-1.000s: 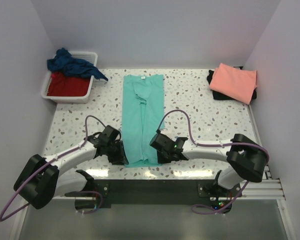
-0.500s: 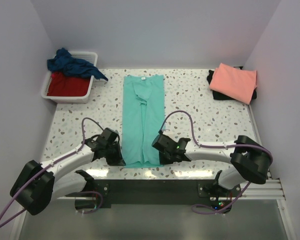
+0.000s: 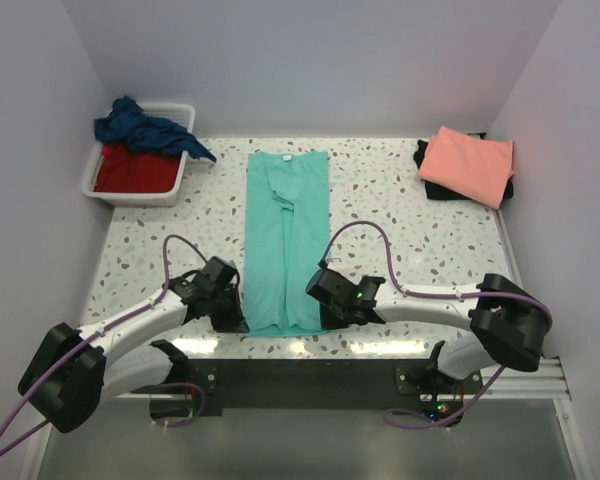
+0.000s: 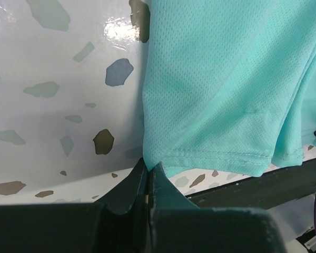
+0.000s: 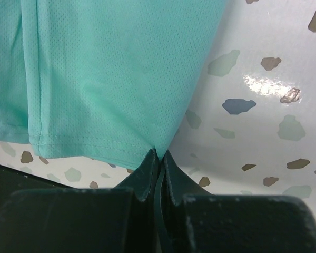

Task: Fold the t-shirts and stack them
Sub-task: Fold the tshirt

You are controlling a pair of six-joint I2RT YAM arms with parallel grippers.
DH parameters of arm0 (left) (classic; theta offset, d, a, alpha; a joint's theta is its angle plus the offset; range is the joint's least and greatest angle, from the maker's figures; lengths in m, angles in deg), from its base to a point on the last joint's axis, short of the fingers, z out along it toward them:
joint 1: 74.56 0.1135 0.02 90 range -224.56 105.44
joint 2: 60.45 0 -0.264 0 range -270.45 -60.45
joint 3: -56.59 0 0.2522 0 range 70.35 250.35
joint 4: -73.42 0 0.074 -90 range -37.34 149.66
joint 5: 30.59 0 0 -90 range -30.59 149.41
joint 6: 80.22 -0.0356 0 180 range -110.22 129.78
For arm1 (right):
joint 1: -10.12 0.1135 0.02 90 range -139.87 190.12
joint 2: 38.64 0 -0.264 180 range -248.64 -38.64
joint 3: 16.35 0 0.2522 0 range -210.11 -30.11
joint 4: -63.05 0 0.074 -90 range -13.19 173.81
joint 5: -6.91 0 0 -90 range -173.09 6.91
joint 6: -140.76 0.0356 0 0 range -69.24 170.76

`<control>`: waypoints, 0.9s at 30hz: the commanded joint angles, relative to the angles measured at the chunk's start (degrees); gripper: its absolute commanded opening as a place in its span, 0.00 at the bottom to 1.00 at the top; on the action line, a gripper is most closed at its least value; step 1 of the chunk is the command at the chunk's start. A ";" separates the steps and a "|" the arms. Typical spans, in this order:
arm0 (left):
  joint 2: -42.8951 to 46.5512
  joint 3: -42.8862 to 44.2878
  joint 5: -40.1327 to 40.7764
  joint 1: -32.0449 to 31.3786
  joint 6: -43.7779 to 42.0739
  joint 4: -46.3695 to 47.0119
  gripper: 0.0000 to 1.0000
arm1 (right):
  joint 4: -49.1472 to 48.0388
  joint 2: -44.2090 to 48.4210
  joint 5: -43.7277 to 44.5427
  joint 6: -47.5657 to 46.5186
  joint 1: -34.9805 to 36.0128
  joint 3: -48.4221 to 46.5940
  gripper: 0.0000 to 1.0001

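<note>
- Two grabs just landed: a second ago both sets of jaws were part open, and now the left gripper (image 3: 232, 312) and right gripper (image 3: 325, 308) are clamped tight.
- Left wrist view: left gripper (image 4: 149, 167) pinches the teal shirt (image 4: 221, 89) right at its hem corner, fingers pressed together on the cloth.
- Right wrist view: same story, with the right gripper (image 5: 159, 155) nipping the other hem corner of the teal shirt (image 5: 110, 74).
- Teal shirt (image 3: 285, 235) lies flat as a long narrow strip right of the tub (image 3: 92, 180), its collar about level with the tub and its hem at the end far from it.
- My read: the sleeves are already folded in and the grasp is made, so the hem looks ready to be lifted and carried toward the collar.
- Red shirt (image 3: 135, 170) and navy shirt (image 3: 145, 128) sit in the tub; pink shirt (image 3: 467, 163) lies on the black shirt (image 3: 432, 187), well right of the tub.
- Writing: none readable; a small white tag (image 3: 286, 155) at the collar is too small to make out.
</note>
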 commanded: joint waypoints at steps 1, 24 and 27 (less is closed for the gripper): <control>-0.14 2.62 0.53 -0.65 -0.09 0.92 0.00 | 3.02 1.15 2.22 -0.76 0.04 -1.71 0.00; 1.88 18.00 12.91 -1.09 -1.14 -1.02 0.00 | 12.60 2.38 14.09 -6.99 -2.42 -16.12 0.00; -0.13 19.67 14.15 -1.09 -1.50 -0.40 0.00 | 12.34 1.51 14.09 -9.10 -5.40 -17.35 0.00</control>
